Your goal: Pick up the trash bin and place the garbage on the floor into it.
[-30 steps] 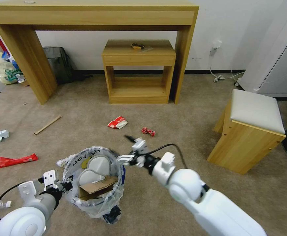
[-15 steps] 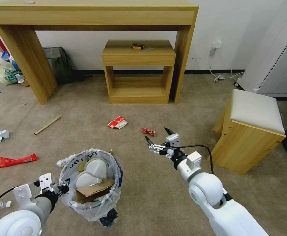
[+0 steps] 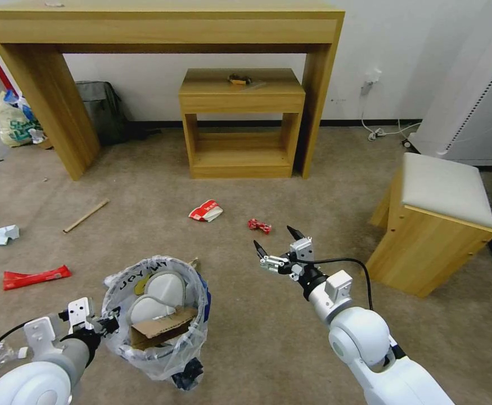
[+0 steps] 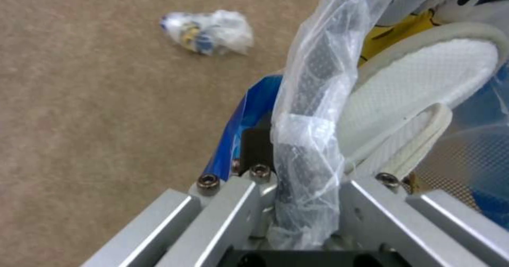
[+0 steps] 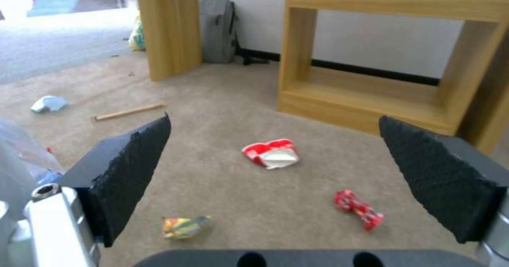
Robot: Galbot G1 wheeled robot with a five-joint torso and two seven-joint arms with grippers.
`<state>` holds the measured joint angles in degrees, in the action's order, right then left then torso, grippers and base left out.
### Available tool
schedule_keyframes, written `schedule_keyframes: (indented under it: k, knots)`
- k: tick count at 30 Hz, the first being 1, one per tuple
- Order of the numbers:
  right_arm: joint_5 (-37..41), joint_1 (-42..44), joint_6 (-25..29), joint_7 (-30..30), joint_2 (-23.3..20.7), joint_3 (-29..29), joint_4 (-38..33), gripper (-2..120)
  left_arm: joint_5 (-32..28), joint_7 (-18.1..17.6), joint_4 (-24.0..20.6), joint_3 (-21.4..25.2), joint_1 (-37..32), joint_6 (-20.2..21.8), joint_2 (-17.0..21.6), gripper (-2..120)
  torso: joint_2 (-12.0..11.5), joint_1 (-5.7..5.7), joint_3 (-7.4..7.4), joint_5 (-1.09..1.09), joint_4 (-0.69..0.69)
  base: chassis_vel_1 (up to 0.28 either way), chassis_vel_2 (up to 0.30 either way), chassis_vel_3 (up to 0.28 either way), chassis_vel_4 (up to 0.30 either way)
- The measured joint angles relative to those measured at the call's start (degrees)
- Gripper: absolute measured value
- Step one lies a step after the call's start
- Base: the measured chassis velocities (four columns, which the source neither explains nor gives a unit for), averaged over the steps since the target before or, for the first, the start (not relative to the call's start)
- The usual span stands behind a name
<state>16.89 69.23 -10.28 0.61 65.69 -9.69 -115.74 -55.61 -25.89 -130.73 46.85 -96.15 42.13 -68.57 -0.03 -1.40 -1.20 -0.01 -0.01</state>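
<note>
The trash bin (image 3: 161,343), lined with a printed clear bag, hangs at lower left with white slippers (image 3: 164,287) and cardboard (image 3: 158,326) inside. My left gripper (image 3: 109,324) is shut on its bag-wrapped rim (image 4: 305,140), next to a slipper (image 4: 424,80). My right gripper (image 3: 275,240) is open above the carpet, to the right of the bin. On the floor beyond it lie a red-white carton (image 3: 205,211) (image 5: 270,154) and a small red wrapper (image 3: 259,226) (image 5: 358,209). Further left are a stick (image 3: 85,216), a long red wrapper (image 3: 36,276) and a tissue (image 3: 5,234).
A wooden desk (image 3: 161,25) and a small shelf table (image 3: 241,121) stand against the far wall. A padded stool (image 3: 437,219) is close on the right. A grey backpack (image 3: 102,112) and a tied shopping bag (image 3: 12,121) sit at the far left. A small yellowish scrap (image 5: 183,225) lies near the bin.
My right gripper has swung from the bin's rim to the right, out over the carpet. The bin in my left gripper sits slightly lower in the picture.
</note>
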Motion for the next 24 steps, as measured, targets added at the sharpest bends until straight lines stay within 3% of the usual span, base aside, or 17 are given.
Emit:
schedule_keyframes:
  k: [24]
  knots:
    - [0.10,-0.68,-0.89,-0.44,0.10,1.65,1.50,100,0.28,1.36,0.54,0.78,0.09,0.00,-0.31,0,0.00,0.00,0.00,0.02,0.00,0.139,0.142,-0.135,-0.133]
